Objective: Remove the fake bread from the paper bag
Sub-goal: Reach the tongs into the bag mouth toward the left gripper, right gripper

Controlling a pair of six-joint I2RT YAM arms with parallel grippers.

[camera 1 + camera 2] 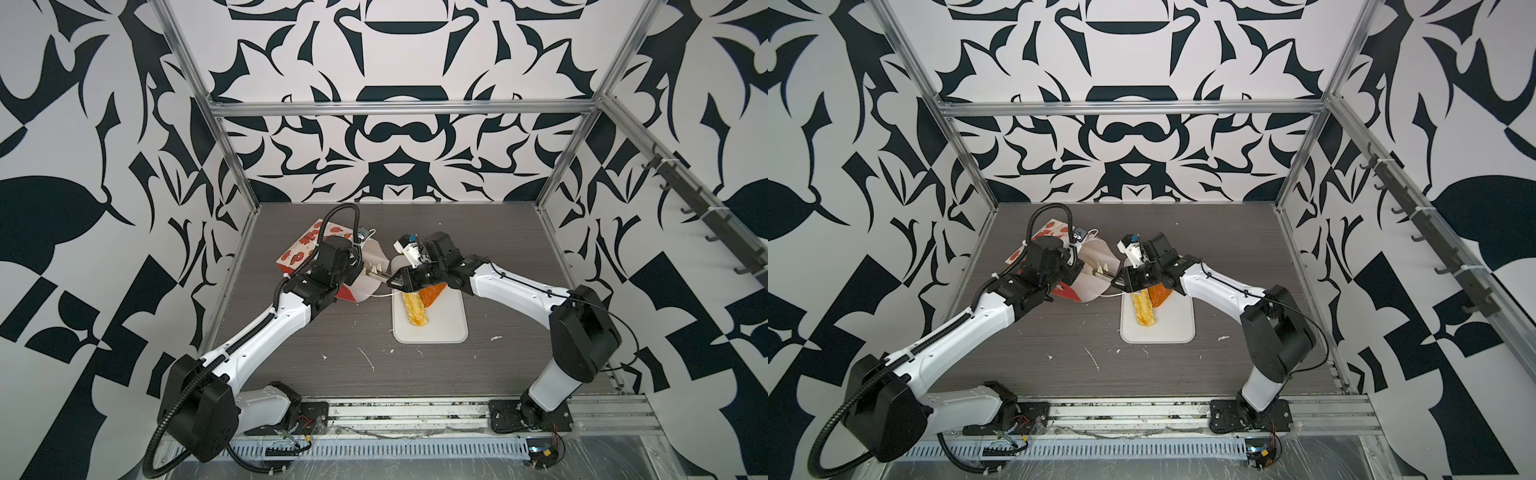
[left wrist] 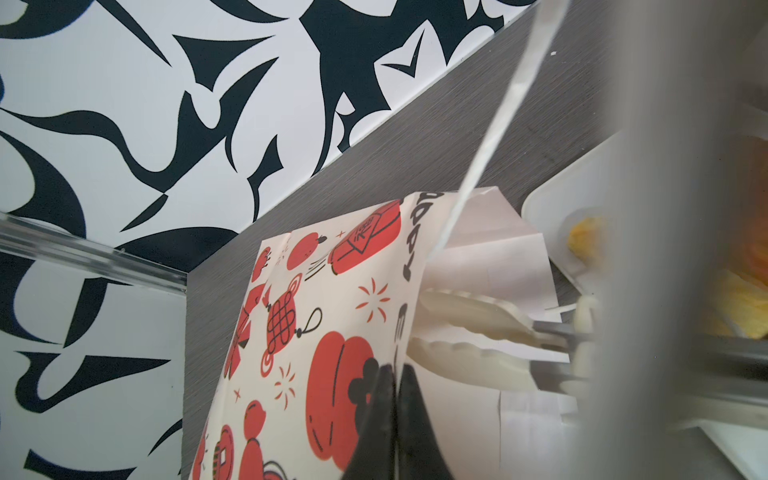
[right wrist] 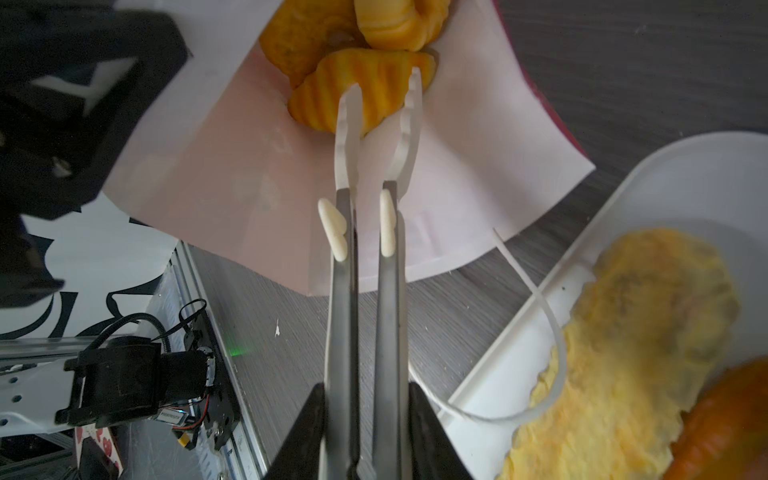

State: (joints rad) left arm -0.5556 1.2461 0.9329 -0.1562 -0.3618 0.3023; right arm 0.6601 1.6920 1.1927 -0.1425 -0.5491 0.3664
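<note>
The paper bag (image 1: pixel 303 253) (image 1: pixel 1054 227) lies on its side, its white mouth facing the tray. My left gripper (image 2: pixel 392 370) (image 1: pixel 353 270) is shut on the bag's upper rim and holds the mouth open. My right gripper (image 3: pixel 365 390) (image 1: pixel 392 282) is shut on metal tongs (image 3: pixel 365 291) that reach into the mouth. Their white tips straddle a yellow croissant (image 3: pixel 365 87). Deeper inside lie another croissant (image 3: pixel 399 16) and an orange-brown ring bun (image 3: pixel 299 37). A long stick (image 1: pixel 415 309) and a triangular piece (image 1: pixel 432 295) lie on the tray.
The white tray (image 1: pixel 449 324) (image 3: pixel 681 174) sits right of the bag, under my right wrist. A white cord handle (image 3: pixel 552 332) trails from the bag over the tray's rim. Metal frame posts and patterned walls enclose the grey table (image 1: pixel 332 340).
</note>
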